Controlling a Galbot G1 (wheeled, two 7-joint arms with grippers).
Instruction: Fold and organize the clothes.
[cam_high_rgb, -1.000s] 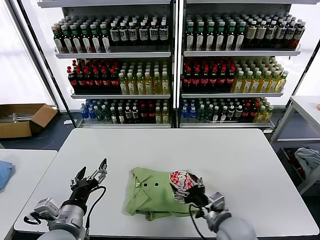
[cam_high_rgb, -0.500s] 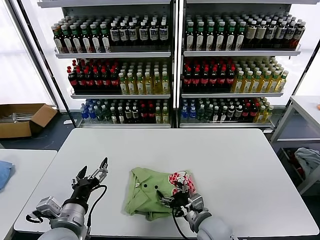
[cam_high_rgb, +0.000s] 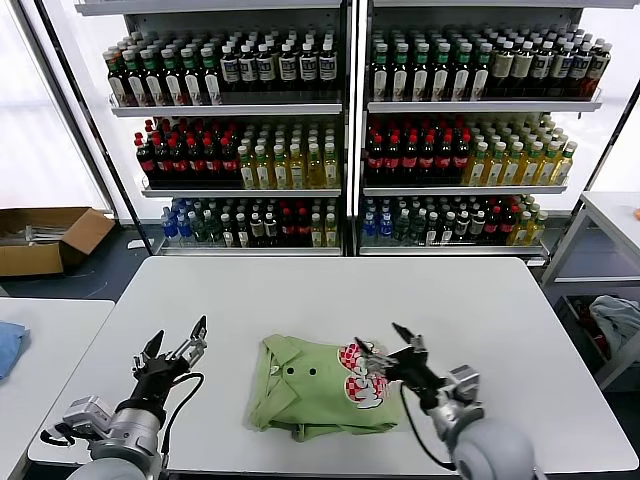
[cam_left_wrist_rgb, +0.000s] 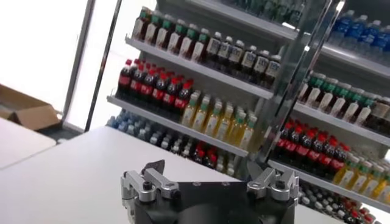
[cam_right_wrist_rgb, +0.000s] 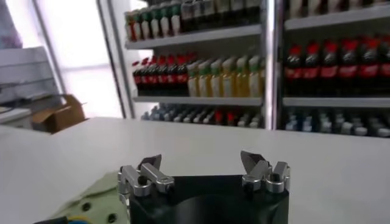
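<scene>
Right gripper (cam_high_rgb: 383, 345) off shirt (cam_high_rgb: 315, 398) (rightward)

A white table (cam_high_rgb: 300, 290) with rounded corners carries one thing: a light green polo shirt (cam_high_rgb: 300, 395), loosely folded with its red-and-white checkered print facing up, near the front edge.

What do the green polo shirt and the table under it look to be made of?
Polo shirt: soft woven or knit fabric, likely cotton, matte; it lies in rumpled folds with creases, a limp collar and a printed red-and-white chest patch. Table: a hard, smooth white top, probably laminate or coated board, faintly glossy with soft shadows; the core cannot be told.
</scene>
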